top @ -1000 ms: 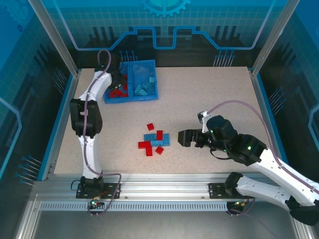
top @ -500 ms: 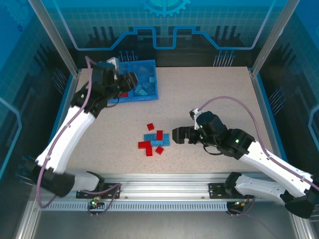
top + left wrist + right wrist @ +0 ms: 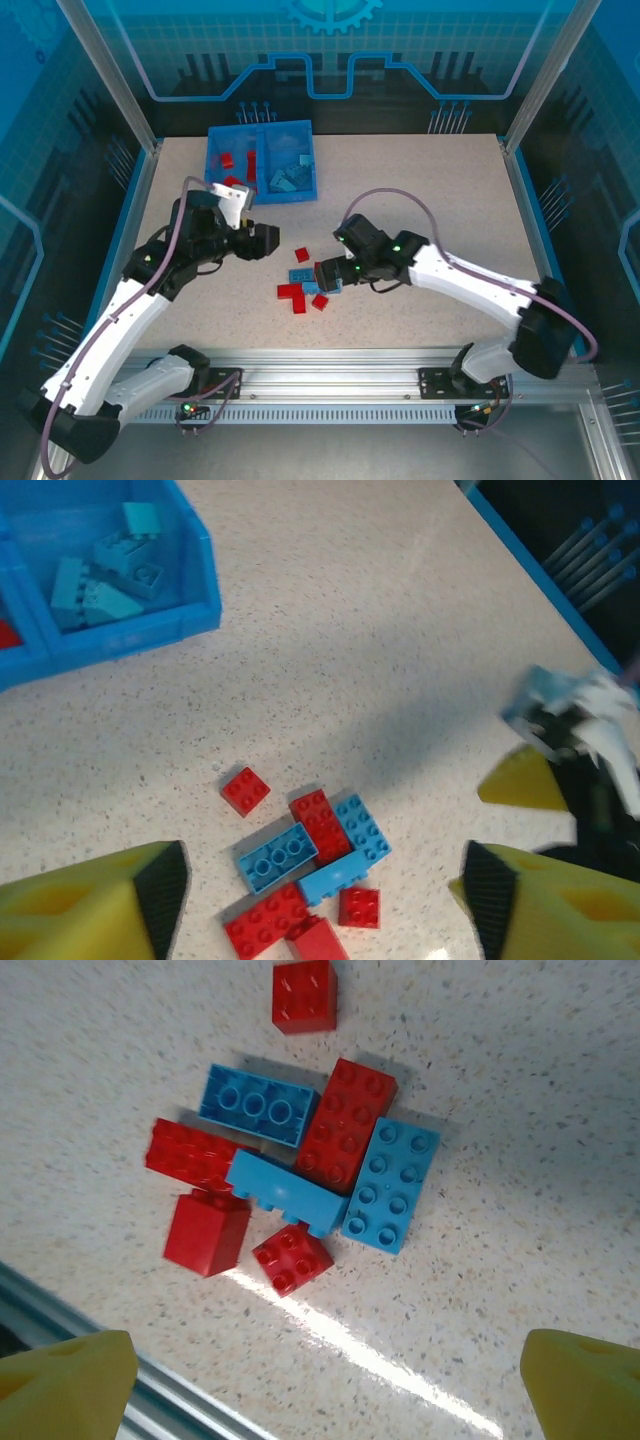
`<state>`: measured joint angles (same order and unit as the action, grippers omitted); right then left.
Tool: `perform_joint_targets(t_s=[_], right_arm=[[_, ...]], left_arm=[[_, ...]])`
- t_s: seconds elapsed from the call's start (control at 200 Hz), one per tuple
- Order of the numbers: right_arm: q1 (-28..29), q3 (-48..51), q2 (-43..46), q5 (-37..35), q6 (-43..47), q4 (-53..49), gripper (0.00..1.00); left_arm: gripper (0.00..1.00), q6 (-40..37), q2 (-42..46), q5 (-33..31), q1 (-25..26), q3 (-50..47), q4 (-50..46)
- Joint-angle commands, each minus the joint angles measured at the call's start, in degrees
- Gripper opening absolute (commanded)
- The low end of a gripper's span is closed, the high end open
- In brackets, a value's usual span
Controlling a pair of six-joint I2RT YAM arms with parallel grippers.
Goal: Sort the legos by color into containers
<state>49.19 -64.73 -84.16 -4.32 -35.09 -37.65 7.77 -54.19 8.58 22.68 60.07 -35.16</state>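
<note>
My left pincer (image 3: 268, 240) has swung off the bin (image 3: 262, 198) and hangs just in front of it, jaws wide, empty. My right pincer (image 3: 327, 274) has closed in on the loose legos (image 3: 310, 285), further in front of the bin on the bench (image 3: 420, 200), jaws fully spread, holding nothing.

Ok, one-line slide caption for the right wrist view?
Open jaws over eight loose Lego bricks on the speckled table: five red, three blue, one small red square brick set apart.
</note>
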Motion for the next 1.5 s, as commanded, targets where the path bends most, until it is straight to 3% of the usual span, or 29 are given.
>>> perform_joint_targets(t_s=[0.0, 0.085, 0.195, 0.34, 0.545, 0.995, 1.076, 1.231, 1.496], right_arm=[[-0.1, -5.0, -6.4, -2.1, 3.2, -2.7, 1.0], [-0.3, -7.7, -11.2, -3.6, 4.0, -3.5, 1.0], [-0.6, -9.8, -16.3, -4.3, 3.5, -4.3, 0.94], [-0.6, -7.9, -18.5, -6.3, 0.5, -3.6, 0.75], [-0.7, -4.5, -20.3, -4.8, -0.7, -0.2, 0.65], [-1.6, -7.2, -28.6, -4.6, -1.9, 1.2, 0.67], [-1.6, -6.8, -29.5, -4.8, -2.6, 1.3, 0.63], [-1.6, -4.8, -27.2, -5.8, -3.7, 0.9, 0.56], [-1.1, -1.1, -20.7, -7.6, -2.1, 0.7, 0.61]], left_arm=[[0.9, -9.0, 0.8, 2.9, 0.2, -3.1, 2.2], [0.99, -10.8, 0.7, 0.5, 0.2, -4.2, 2.2], [0.99, -12.5, 0.7, -1.3, 0.1, -4.8, 1.2], [0.99, -13.2, 1.2, -2.9, 0.1, -5.3, 1.0], [0.99, -13.2, 0.9, -2.7, -0.3, -5.8, 1.6], [0.99, -13.3, 1.3, -3.0, -0.8, -6.3, 1.6], [0.99, -13.3, 1.3, -3.1, -0.8, -6.3, 1.5], [0.99, -13.3, 1.3, -3.0, -0.9, -6.3, 1.6], [0.99, -13.2, 1.2, -2.7, -1.2, -6.5, 1.9]])
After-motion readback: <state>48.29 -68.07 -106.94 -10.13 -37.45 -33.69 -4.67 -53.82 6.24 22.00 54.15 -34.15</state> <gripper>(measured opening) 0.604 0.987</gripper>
